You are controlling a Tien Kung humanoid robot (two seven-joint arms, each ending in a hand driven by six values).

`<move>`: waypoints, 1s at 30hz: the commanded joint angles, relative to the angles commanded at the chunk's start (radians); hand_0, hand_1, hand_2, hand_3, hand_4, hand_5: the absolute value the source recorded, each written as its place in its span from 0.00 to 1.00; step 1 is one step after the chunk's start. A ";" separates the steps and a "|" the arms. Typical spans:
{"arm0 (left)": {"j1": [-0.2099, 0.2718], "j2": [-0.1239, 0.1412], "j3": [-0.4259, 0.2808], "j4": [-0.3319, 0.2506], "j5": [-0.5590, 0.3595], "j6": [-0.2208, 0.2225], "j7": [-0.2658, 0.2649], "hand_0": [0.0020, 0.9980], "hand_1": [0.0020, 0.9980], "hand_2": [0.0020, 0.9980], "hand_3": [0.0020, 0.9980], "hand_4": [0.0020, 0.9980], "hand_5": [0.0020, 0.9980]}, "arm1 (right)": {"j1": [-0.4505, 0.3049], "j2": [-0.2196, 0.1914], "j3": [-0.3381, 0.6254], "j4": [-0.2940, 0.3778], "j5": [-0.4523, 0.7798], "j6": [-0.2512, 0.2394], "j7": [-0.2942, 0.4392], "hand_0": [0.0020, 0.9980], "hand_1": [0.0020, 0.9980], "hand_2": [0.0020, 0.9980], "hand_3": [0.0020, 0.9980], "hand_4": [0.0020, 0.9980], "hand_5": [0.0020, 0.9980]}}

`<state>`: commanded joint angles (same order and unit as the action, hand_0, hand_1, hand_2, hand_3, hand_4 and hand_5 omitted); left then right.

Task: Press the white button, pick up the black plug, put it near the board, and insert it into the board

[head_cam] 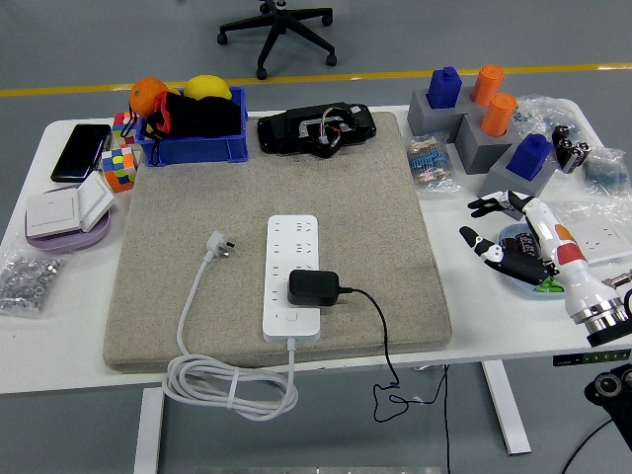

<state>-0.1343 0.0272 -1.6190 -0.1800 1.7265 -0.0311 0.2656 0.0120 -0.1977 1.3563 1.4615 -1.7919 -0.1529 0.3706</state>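
The black plug (313,288) sits on the lower part of the white power strip (292,278) on the grey mat (281,197), well to the left of my right robot hand (506,237), which hovers with fingers spread and empty above the tabletop (464,316) beside a blue dish (513,272).

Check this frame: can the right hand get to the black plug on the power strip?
Probably yes. The right hand hovers open beside the mat, and nothing stands between it and the black plug.
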 joint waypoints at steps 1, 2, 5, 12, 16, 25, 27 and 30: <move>0.003 -0.001 -0.005 0.000 0.000 0.001 -0.001 0.47 0.50 0.50 0.59 0.57 0.27 | -0.001 0.001 0.001 0.001 0.006 -0.003 0.011 0.67 0.59 0.53 0.59 0.82 0.57; 0.005 -0.001 -0.010 0.000 0.001 0.002 0.000 0.47 0.50 0.50 0.59 0.57 0.27 | -0.001 0.002 0.001 0.001 0.011 -0.005 0.018 0.67 0.59 0.53 0.59 0.82 0.57; 0.009 -0.002 -0.037 0.000 0.023 0.002 0.004 0.47 0.50 0.50 0.59 0.57 0.27 | -0.003 0.006 0.005 0.003 0.009 -0.005 0.023 0.67 0.59 0.53 0.59 0.82 0.57; 0.011 -0.010 -0.035 0.000 0.005 0.006 0.003 0.47 0.50 0.50 0.59 0.57 0.27 | -0.005 0.013 0.014 0.006 0.002 -0.001 0.017 0.66 0.57 0.53 0.59 0.81 0.56; 0.013 -0.012 -0.033 0.000 -0.003 0.007 0.001 0.47 0.50 0.50 0.59 0.57 0.27 | -0.003 0.016 0.018 0.006 0.001 0.000 0.017 0.66 0.57 0.53 0.59 0.81 0.56; 0.021 -0.013 -0.034 0.000 -0.012 0.010 -0.001 0.47 0.50 0.50 0.59 0.57 0.27 | 0.004 0.024 0.028 0.005 -0.004 0.009 0.017 0.66 0.56 0.52 0.58 0.81 0.55; 0.023 -0.014 -0.036 0.000 -0.010 0.010 0.000 0.47 0.50 0.50 0.59 0.57 0.27 | 0.007 0.026 0.029 0.006 -0.005 0.009 0.017 0.66 0.56 0.52 0.58 0.81 0.55; 0.024 -0.016 -0.039 0.000 -0.009 0.011 0.000 0.47 0.50 0.50 0.59 0.57 0.27 | 0.007 0.028 0.032 0.010 -0.005 0.010 0.018 0.66 0.56 0.52 0.58 0.81 0.55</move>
<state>-0.1102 0.0115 -1.6581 -0.1800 1.7174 -0.0206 0.2653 0.0188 -0.1700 1.3881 1.4715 -1.7968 -0.1430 0.3882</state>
